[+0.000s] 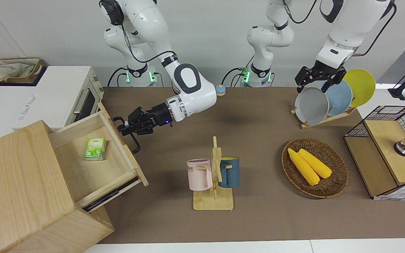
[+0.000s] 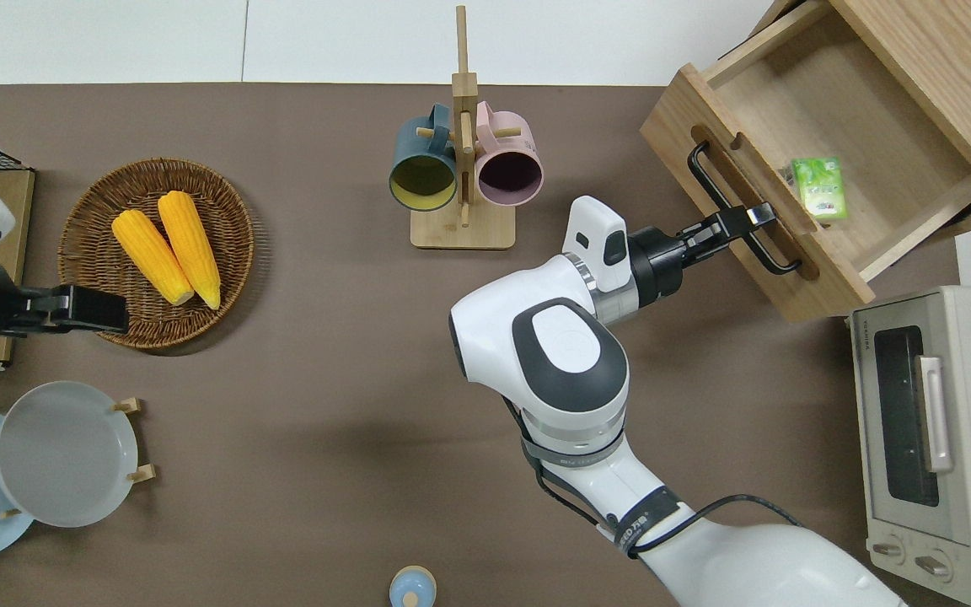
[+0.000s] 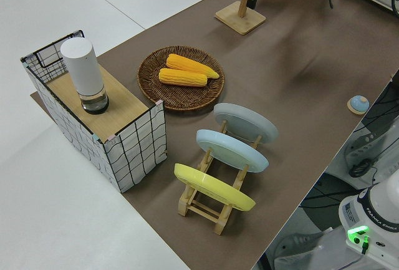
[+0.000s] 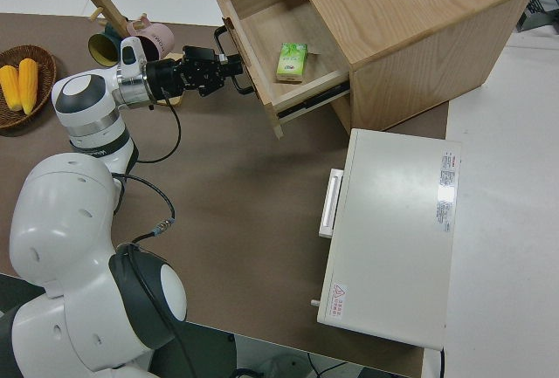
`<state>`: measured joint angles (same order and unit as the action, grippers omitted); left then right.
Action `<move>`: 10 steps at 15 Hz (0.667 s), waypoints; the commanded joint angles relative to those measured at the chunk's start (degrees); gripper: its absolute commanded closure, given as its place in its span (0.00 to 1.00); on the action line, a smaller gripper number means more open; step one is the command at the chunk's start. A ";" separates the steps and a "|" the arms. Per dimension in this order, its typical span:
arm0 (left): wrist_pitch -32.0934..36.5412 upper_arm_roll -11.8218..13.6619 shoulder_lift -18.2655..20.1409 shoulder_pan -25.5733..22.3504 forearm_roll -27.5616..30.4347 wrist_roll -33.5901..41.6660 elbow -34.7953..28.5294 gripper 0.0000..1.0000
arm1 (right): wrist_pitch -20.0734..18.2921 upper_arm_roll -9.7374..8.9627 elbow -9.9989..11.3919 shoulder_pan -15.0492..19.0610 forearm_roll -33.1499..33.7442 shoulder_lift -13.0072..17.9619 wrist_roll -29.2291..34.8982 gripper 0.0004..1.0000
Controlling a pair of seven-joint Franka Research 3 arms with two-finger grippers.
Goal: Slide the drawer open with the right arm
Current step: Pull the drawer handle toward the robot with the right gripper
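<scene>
The drawer (image 1: 95, 154) sits at the left edge of the front view, pulled well out of the big pale wood box (image 1: 19, 189) at the right arm's end of the desk (image 1: 258, 218). Its long axis runs diagonally across the desk, and its front panel, with the black bar handle (image 2: 734, 211) lying along it, faces the middle of the desk. In the overhead view the same drawer lies in the upper right corner, the handle slanting from upper left to lower right.

The right gripper (image 2: 747, 221) reaches in sideways from the right arm (image 2: 570, 354), and its fingers (image 2: 757, 214) pinch the bar near its middle. A small blue light shows at the wrist in the front view only.

A green packet (image 1: 95, 148) lies flat on the drawer's floor. The right side view shows the dark slide rail under the drawer's side, and the white toaster oven (image 4: 393, 238) standing beside the box, nearer to the robots.

The left side view shows only a bit of the drawer, at its top edge; it shows the plate rack (image 3: 221, 170) and the basket of corn (image 3: 181, 77).

The left arm is parked; the left gripper (image 1: 316, 79) shows at the upper right of the front view, its fingers spread apart.
</scene>
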<state>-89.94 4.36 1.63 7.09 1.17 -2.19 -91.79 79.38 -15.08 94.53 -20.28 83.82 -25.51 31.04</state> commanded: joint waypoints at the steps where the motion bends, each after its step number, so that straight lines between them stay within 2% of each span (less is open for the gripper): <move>1: 0.82 0.21 0.48 0.21 -0.73 0.08 0.12 0.00 | -2.56 -2.58 -1.45 -0.03 -2.78 0.72 0.07 0.96; 10: 0.82 0.21 0.48 0.21 -0.73 0.08 0.12 0.00 | -8.53 -7.85 -2.51 -0.82 -5.24 0.64 0.07 0.95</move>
<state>-89.94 4.36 1.63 7.09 1.17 -2.19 -91.79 73.56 -20.92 93.88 -20.96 81.51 -25.51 31.42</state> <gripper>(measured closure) 0.000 0.722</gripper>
